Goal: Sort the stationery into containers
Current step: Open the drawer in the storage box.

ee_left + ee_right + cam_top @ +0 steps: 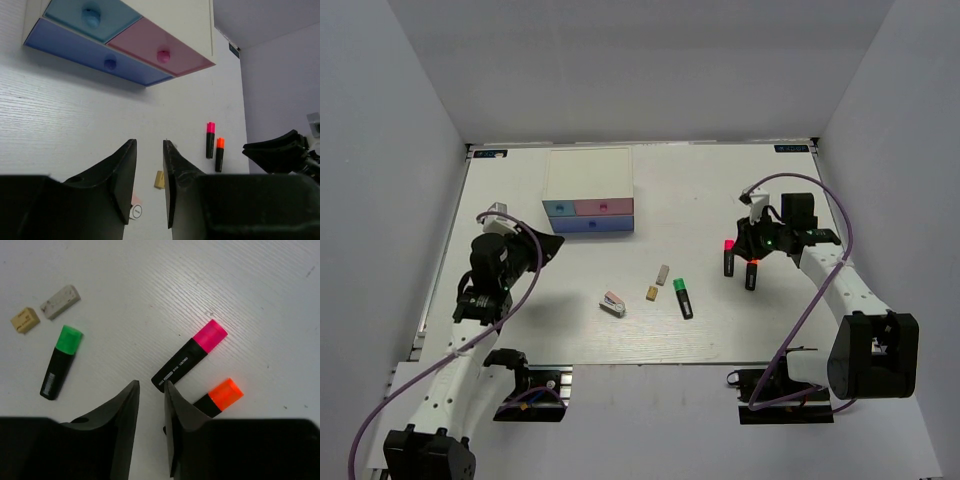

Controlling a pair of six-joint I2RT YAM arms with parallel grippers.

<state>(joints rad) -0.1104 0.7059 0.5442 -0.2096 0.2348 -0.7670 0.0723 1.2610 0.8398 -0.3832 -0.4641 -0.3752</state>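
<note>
The white-topped drawer box (588,178) stands at the back left, with light blue (90,17), pink (162,54) and wider blue-lavender (100,57) fronts, all pushed in. The pink-capped highlighter (189,356) and the orange-capped highlighter (224,394) lie just beyond my right gripper (152,384), which hovers over them, jaws nearly together and empty. The green-capped highlighter (61,361), two beige blocks (60,301) (25,319) and the pink-and-white stapler piece (612,303) lie mid-table. My left gripper (150,142) is raised in front of the drawers, jaws nearly together, empty.
Grey walls enclose the white table (700,190) on three sides. The right arm's purple cable (820,290) loops over the table's right side. The right finger hides part of the orange highlighter's body in the right wrist view.
</note>
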